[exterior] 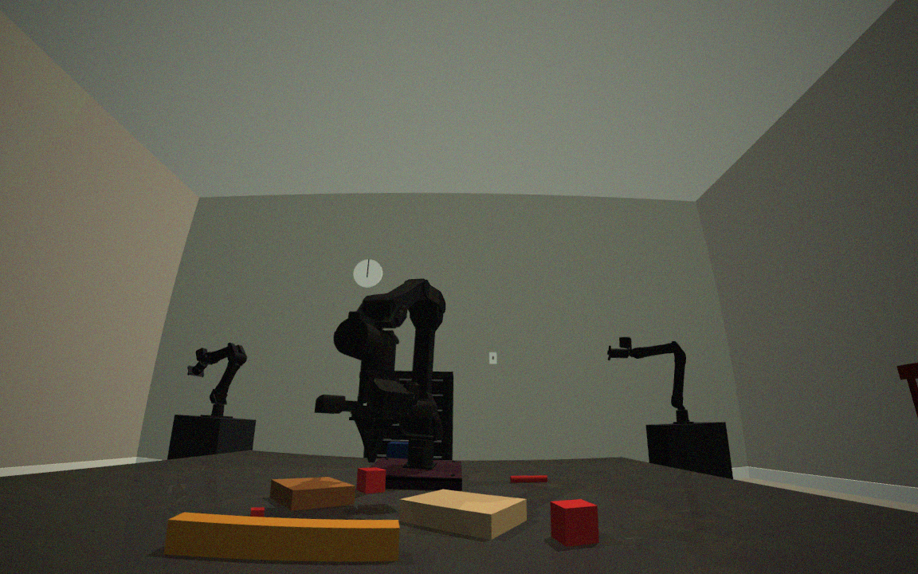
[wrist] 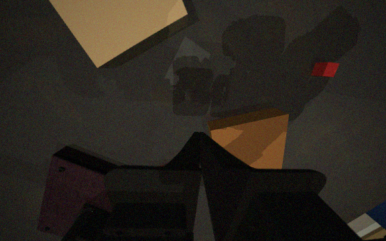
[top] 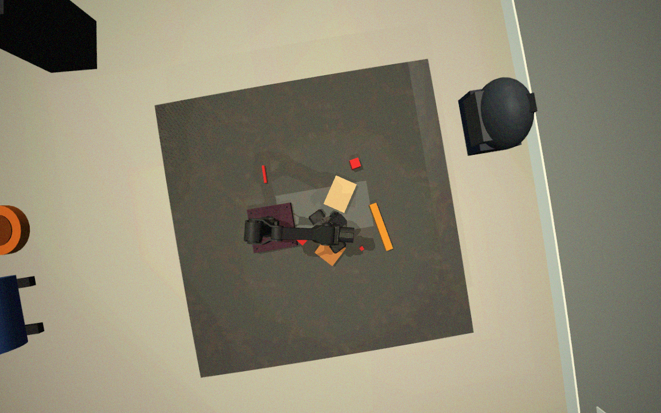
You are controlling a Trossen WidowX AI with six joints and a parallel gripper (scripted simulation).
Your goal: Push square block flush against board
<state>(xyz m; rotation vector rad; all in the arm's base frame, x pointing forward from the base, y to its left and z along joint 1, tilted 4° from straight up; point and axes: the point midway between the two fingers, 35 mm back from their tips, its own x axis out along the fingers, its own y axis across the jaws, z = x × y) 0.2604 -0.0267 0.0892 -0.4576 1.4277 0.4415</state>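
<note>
Black end effector is hovering, fingertips pressed together, empty | off-centre shove is risking orange-brown square block spinning askew against pale-tan rectangular board

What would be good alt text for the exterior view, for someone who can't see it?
A black robot arm, its hand shut, stands behind a square orange-brown block and a pale tan board lying apart on a dark tabletop. An orange bar lies in front, with red pieces scattered around.

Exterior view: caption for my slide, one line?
Closed gripper above the table, orange block and tan board apart.
</note>
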